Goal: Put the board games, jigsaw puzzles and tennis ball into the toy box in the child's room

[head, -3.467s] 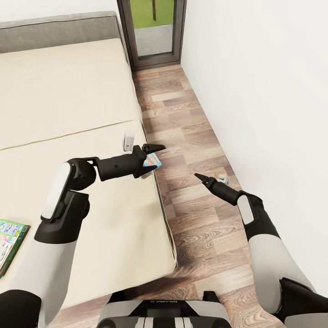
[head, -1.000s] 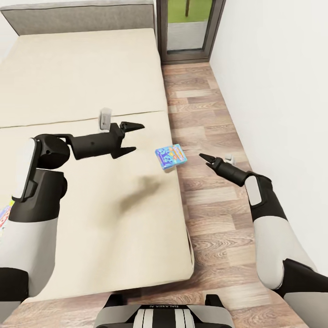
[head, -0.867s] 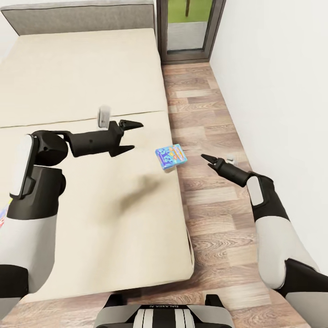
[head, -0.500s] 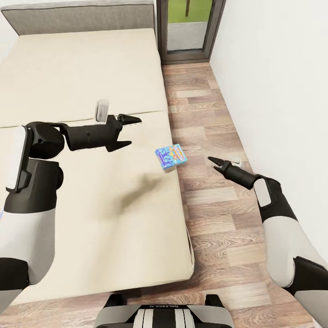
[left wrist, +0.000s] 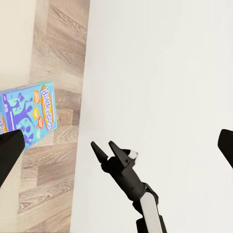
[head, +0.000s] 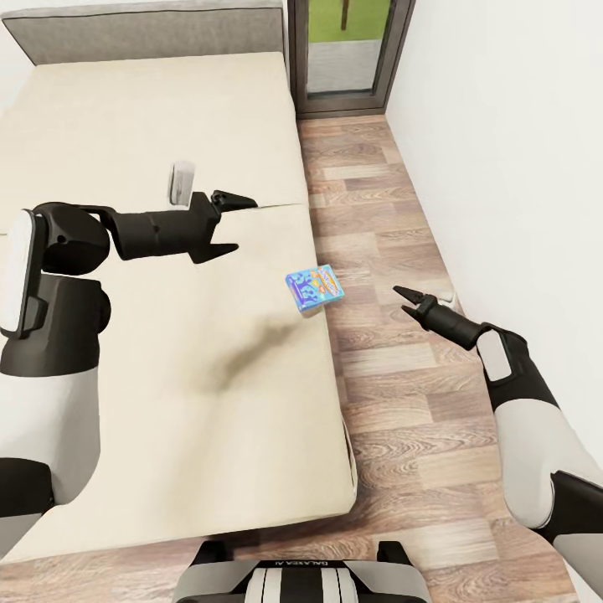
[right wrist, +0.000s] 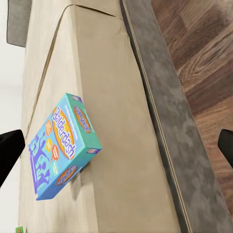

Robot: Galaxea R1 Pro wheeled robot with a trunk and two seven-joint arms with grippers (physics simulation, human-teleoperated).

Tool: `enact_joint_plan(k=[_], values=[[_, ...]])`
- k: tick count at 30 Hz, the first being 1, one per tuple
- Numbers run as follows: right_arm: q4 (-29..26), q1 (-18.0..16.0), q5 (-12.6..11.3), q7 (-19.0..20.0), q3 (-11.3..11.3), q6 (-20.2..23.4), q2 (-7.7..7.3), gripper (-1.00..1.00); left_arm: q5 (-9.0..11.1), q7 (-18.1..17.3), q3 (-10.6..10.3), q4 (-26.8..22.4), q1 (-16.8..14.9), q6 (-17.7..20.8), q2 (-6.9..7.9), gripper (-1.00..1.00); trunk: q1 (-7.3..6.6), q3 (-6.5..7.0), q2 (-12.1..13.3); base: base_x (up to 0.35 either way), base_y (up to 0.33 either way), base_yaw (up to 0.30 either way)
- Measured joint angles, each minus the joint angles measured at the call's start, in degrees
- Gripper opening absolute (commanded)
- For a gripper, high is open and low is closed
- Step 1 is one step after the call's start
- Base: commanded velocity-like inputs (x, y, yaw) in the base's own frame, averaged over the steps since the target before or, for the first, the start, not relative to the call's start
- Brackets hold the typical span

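Since half a second ago, the left arm has drawn back toward the robot's left and slightly up the mattress, so its gripper now sits farther from the blue game box, while the right arm has slid a little outward toward the white wall; the box itself has not shifted.

In the head view, the bed (head: 159,126) takes up most of the left side, a plain beige mattress with a grey headboard at the far end and a thin grey frame along its edge. To its right runs the wood-plank floor (head: 377,209), bounded by the white wall (head: 502,126), with a dark-framed glass door (head: 347,50) at the far end.

The left gripper (head: 224,224) hovers over the mattress with its two black fingers spread apart and nothing between them. The right gripper (head: 408,300) hangs over the floor beside the bed, its fingers set wide apart and empty; the left wrist view shows them as a fork (left wrist: 103,150).

The blue board game (head: 314,287) lies at the mattress's right edge, tilted, between the two grippers and touching neither. In the right wrist view its lid (right wrist: 63,145) reads "Balderdash", and it rests on the mattress just beside the grey frame (right wrist: 165,131).
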Motion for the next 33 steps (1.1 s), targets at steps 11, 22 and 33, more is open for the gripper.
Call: enact_joint_plan(k=[11, 22, 33], values=[[2.08, -0.21, -0.54, -0.65, 0.18, -0.36, -0.09, 1.00, 0.09, 0.22, 0.06, 0.14, -1.75, -0.02, -0.26, 1.00, 0.00, 0.00, 0.00, 0.000, 0.000, 0.000], [5.62, -1.70, -0.77, -0.78, 0.20, -0.44, -0.35, 1.00, 0.09, 0.44, -0.14, 1.09, -3.48, -0.07, -0.55, 1.00, 0.00, 0.00, 0.00, 0.000, 0.000, 0.000], [6.60, -2.49, -0.80, -1.31, 0.11, -0.34, -0.62, 1.00, 0.09, 0.70, -0.37, 1.76, -4.30, -0.09, -0.77, 1.00, 0.00, 0.00, 0.00, 0.000, 0.000, 0.000]])
